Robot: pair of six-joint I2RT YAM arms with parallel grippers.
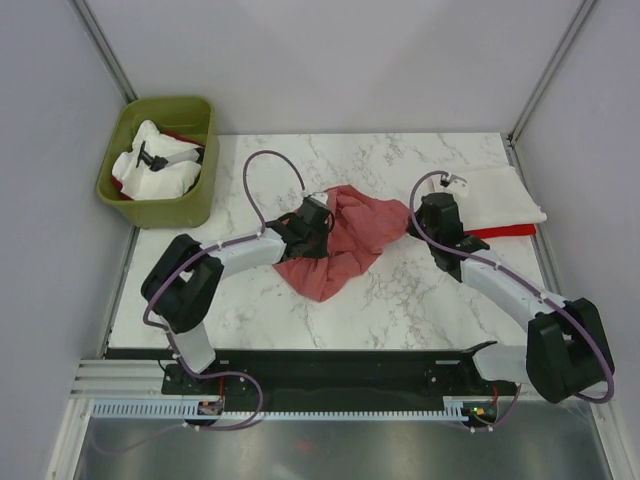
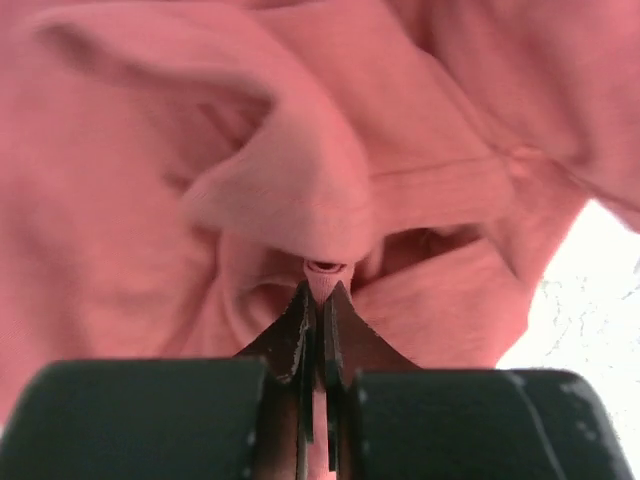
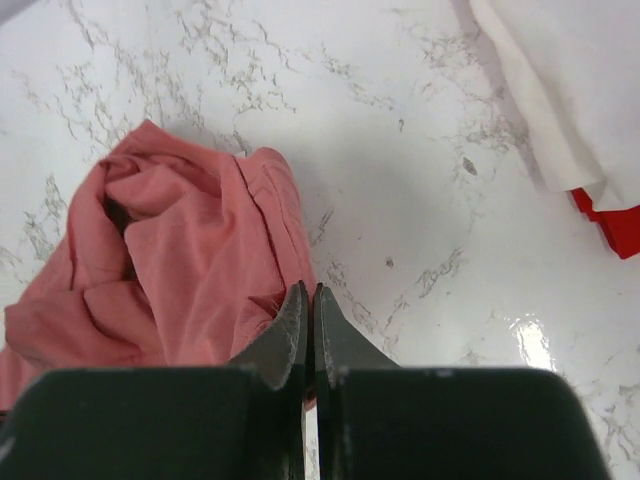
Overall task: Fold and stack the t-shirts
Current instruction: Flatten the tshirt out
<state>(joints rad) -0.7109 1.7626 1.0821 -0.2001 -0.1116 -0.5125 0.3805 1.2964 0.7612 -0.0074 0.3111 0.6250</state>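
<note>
The dusty salmon-red t-shirt lies crumpled on the middle of the marble table and fills the left wrist view. My left gripper is at its back left part, shut on a pinched fold of it. My right gripper is at the shirt's right tip, jaws shut on its edge. The rest of the shirt lies to the left in the right wrist view. A folded cream-white t-shirt lies at the right on a bright red one; both show in the right wrist view, cream over red.
A green bin stands at the back left corner, holding white cloth and a bit of red cloth. Grey walls close in the table on three sides. Bare marble lies in front of the shirt.
</note>
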